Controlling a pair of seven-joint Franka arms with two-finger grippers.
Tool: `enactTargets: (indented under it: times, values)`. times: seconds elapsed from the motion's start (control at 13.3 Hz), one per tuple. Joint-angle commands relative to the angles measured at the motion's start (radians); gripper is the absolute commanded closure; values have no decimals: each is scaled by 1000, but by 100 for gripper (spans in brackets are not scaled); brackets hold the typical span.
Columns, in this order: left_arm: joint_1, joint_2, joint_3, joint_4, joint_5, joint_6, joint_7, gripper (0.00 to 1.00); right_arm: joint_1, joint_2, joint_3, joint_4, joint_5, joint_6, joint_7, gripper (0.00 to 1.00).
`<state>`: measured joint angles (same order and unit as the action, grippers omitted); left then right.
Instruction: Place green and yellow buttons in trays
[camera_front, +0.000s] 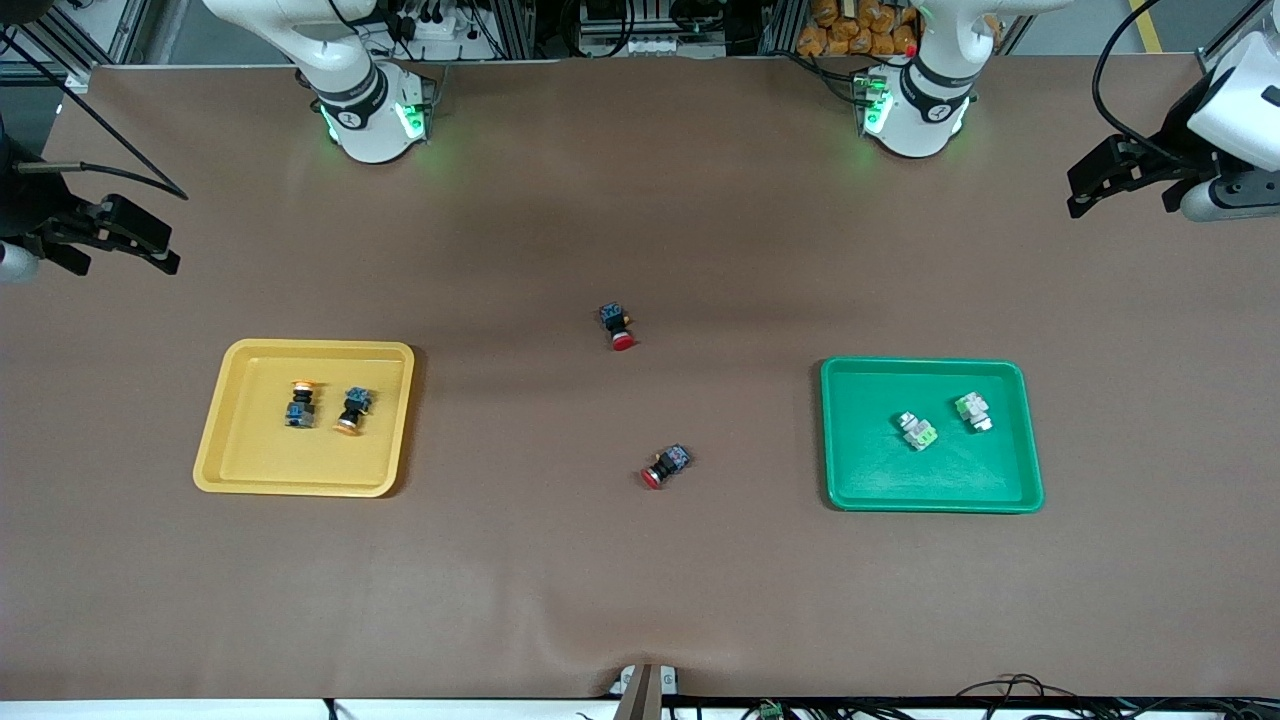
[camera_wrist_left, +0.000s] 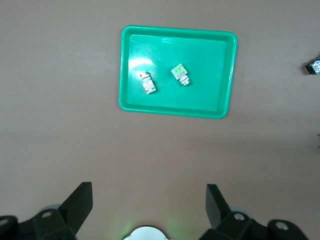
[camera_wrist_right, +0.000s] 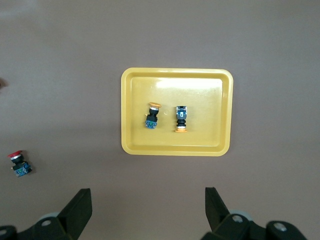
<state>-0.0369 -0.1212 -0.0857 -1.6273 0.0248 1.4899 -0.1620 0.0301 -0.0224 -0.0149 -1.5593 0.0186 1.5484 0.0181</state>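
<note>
The yellow tray (camera_front: 250, 450) lies toward the right arm's end of the table and holds two black-and-blue buttons with orange-yellow caps (camera_front: 300, 403) (camera_front: 352, 410). They also show in the right wrist view (camera_wrist_right: 152, 115) (camera_wrist_right: 181, 119) in that tray (camera_wrist_right: 210, 135). The green tray (camera_front: 880, 470) lies toward the left arm's end and holds two whitish-grey and light-green buttons (camera_front: 917, 430) (camera_front: 973, 411). They also show in the left wrist view (camera_wrist_left: 148, 83) (camera_wrist_left: 180, 74) in that tray (camera_wrist_left: 205, 90). My left gripper (camera_front: 1075, 195) (camera_wrist_left: 149, 197) and my right gripper (camera_front: 150, 250) (camera_wrist_right: 148, 200) are open, empty and raised over the table's ends.
Two black-and-blue switches with red caps lie on the brown table between the trays. One (camera_front: 617, 325) is farther from the front camera and one (camera_front: 667, 465) is nearer. One also shows in the right wrist view (camera_wrist_right: 19, 164).
</note>
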Motion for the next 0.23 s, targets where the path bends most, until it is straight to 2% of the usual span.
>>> enactTargets:
  times: [0.0,0.15]
  values:
    - [5,14,-2,29,17,-23,2,0,-16,-25,9,-16,3,-7,-21,0]
    - [5,14,-2,29,18,-23,4,0,-18,-25,9,-16,4,-7,-21,0]
